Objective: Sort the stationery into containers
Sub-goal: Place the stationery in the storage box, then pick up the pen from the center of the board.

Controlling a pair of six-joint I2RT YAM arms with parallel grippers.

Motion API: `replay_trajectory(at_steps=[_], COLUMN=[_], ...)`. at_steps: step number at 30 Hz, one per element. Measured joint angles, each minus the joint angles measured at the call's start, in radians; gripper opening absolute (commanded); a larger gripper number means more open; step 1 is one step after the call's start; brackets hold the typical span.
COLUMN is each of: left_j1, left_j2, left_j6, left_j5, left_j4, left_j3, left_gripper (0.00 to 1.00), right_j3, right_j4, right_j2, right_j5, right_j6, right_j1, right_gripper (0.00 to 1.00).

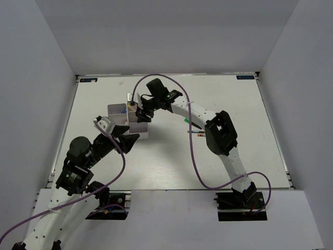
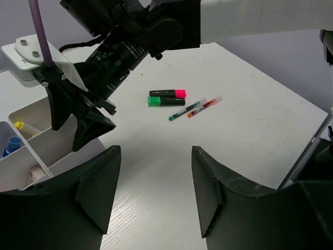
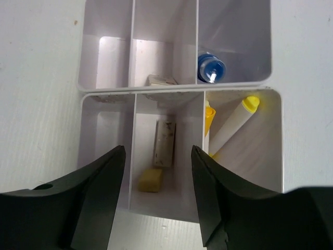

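While the right end effector (image 3: 157, 151) hangs over the pale lilac plastic divider tray (image 3: 106, 130), its jaws stand apart w/ nothing between them. Directly under it, in the middle near compartment, lie a beige block eraser (image 3: 165, 142) and a small yellow eraser (image 3: 150, 179). One compartment to its right leans a white pen w/ yellow cap (image 3: 234, 125). Beyond, in the far row, sit a blue-capped item (image 3: 210, 67) and another pale eraser (image 3: 162, 79).

The left end effector (image 2: 154, 156) is also open and empty, high over the white worktop (image 2: 250, 135), w/ the tray just to its left. Ahead of it, well apart, lie a black highlighter w/ pink end (image 2: 169, 93), touching a black highlighter w/ green end (image 2: 162, 101), then a thin green pen (image 2: 186, 110) and a thin red pen (image 2: 204, 106) side by side.

Step, by my read: the eraser drop-off is at its release end; four items are unsorted. Next move prob. calls for a straight lift clear of the thin tray walls before any swing, then a reach to the highlighters.

Room: the right arm's own forearm passes above those items in the top view, so approach is tight. The two end effectors are near each other at the tray's near side. Worktop edges are well apart from everything.
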Motion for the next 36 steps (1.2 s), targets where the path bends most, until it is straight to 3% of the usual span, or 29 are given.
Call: replay_trajectory(at_steps=[4, 11, 13, 16, 22, 26, 27, 29, 30, 31, 34, 36], left_j1=[0.0, 0.0, 0.0, 0.0, 0.0, -0.006, -0.008, -0.01, -0.013, -0.015, -0.032, -0.046], left_j2=[0.0, 0.0, 0.003, 0.023, 0.179, 0.418, 0.493, 0.621, 0.682, 0.733, 0.879, 0.949], left_j6=[0.0, 0.005, 0.005, 0.003, -0.034, -0.068, -0.074, -0.084, -0.087, -0.086, -0.09, -0.097], left_j5=[0.0, 0.023, 0.039, 0.064, 0.11, 0.14, 0.149, 0.164, 0.173, 0.181, 0.201, 0.207], left_j4=[0.0, 0.017, 0.024, 0.039, 0.104, 0.112, 0.109, 0.104, 0.09, 0.083, 0.061, 0.047], left_j3=[0.0, 0.0, 0.0, 0.0, 0.012, 0.101, 0.135, 0.2, 0.231, 0.257, 0.327, 0.359], left_gripper=[0.65, 0.51, 0.41, 0.23, 0.06, 0.05, 0.05, 0.09, 0.16, 0.35, 0.62, 0.67], right_j3=[0.0, -0.03, -0.076, -0.183, -0.566, -0.752, -0.784, -0.841, -0.863, -0.875, -0.882, -0.88], right_j4=[-0.012, -0.063, -0.07, -0.068, 0.117, 0.158, 0.155, 0.148, 0.144, 0.13, 0.09, 0.066], right_j2=[-0.003, -0.096, -0.168, -0.308, -0.604, -0.648, -0.647, -0.65, -0.654, -0.658, -0.672, -0.676], right_j5=[-0.023, -0.047, -0.049, -0.027, 0.23, 0.337, 0.352, 0.36, 0.359, 0.358, 0.345, 0.334], right_j6=[-0.009, -0.005, -0.002, 0.004, 0.152, 0.227, 0.238, 0.251, 0.25, 0.241, 0.189, 0.142], right_j1=[0.003, -0.008, -0.014, -0.029, -0.102, -0.236, -0.274, -0.339, -0.37, -0.393, -0.45, -0.478], right_gripper=[0.53, 0.29, 0.21, 0.0, 0.0, 0.0, 0.12, 0.24, 0.31, 0.41, 0.45, 0.45])
